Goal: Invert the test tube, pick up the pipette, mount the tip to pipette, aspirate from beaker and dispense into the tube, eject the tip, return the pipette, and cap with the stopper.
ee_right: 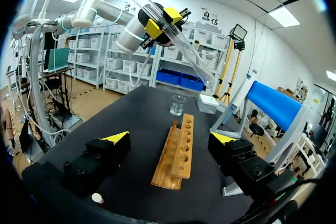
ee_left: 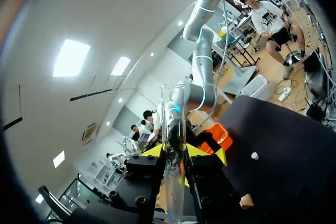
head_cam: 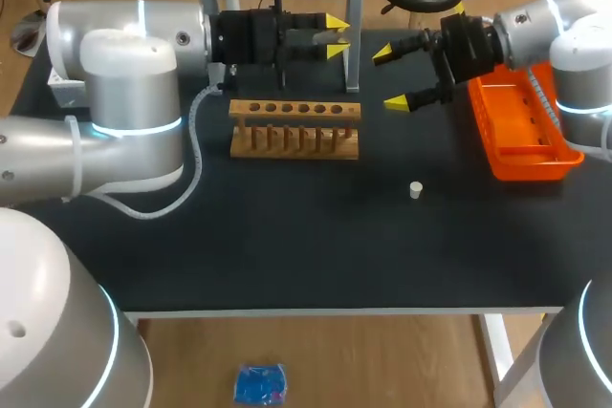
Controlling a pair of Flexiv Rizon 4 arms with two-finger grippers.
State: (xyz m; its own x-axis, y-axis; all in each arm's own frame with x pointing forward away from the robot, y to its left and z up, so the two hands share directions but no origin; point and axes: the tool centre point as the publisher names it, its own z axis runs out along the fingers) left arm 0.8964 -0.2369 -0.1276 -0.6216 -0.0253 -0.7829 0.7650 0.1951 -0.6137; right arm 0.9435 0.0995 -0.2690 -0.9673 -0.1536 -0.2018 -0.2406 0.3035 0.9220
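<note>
Left arm (head_cam: 129, 54) stretches level over the worktop (head_cam: 287, 236), left fingers (head_cam: 337, 22) clamped on the tube (ee_left: 173, 114); right fingers (head_cam: 397, 101) spread wide, facing them.

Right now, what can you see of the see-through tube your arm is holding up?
The clear glass test tube is long, thin and smooth, and it looks empty. The left tool is shut on it near its middle, gripping it from two sides, so both ends stick out past the tool. The tube hangs tilted in the air above the black table. Nothing else touches it.
</note>
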